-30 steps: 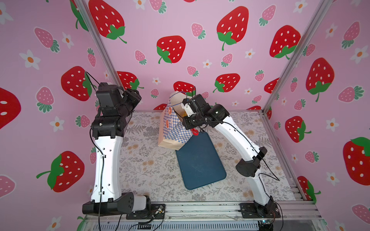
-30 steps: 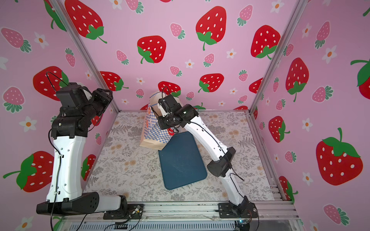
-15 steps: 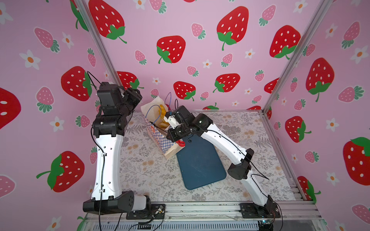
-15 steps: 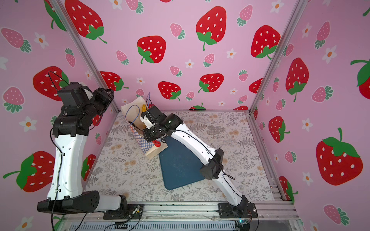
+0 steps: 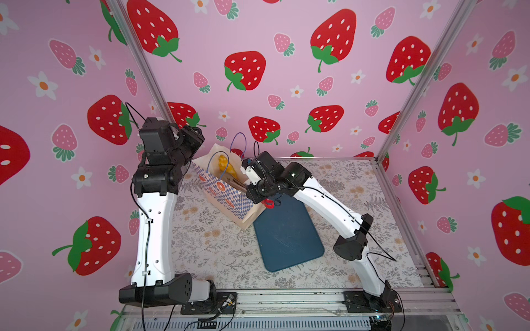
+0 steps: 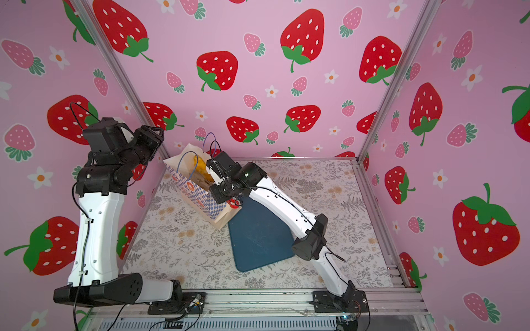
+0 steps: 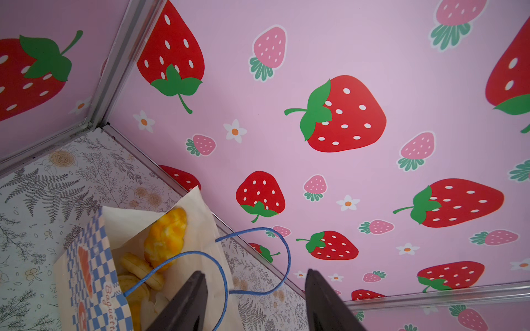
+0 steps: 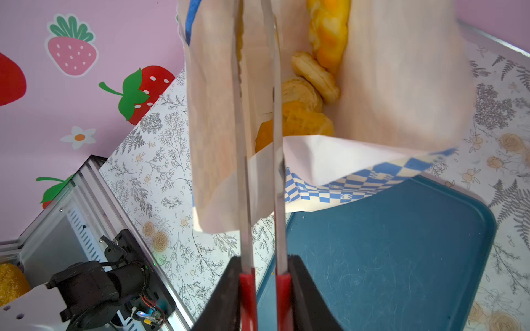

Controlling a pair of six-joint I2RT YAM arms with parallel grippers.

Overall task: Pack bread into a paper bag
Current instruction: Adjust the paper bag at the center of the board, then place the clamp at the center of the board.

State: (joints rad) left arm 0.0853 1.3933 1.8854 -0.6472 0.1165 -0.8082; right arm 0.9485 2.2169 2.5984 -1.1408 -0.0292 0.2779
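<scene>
Top views: 1 paper bag leans on the floral table, its mouth tipped toward the back-left corner and its base just beside the far corner of 1 dark blue tray. 2 blue cord handles stick up. The bread is inside the bag. Only a yellow twisted piece shows, so no count from here. The right gripper is at the bag's mouth, clamped on 1 pair of tongs that reach into the bag. The left gripper is raised near the bag's rim, jaws unreadable here. Same layout in both top views.

Left wrist: 2 dark fingers stand apart, holding nothing. It looks into the bag mouth, where 3 pieces are countable: 1 bright yellow twist and 2 paler ringed pieces. Both cord loops show. The checkered band reads "Baguett", cut off at the frame edge, next to an orange donut print.

Right wrist: the fingers press on the tongs' 2 red grips. 2 metal blades run slightly apart along the bag's near wall into the mouth. Cannot tell if paper sits between them. 4 bread lumps show, overlapping, so the count is unsure.
</scene>
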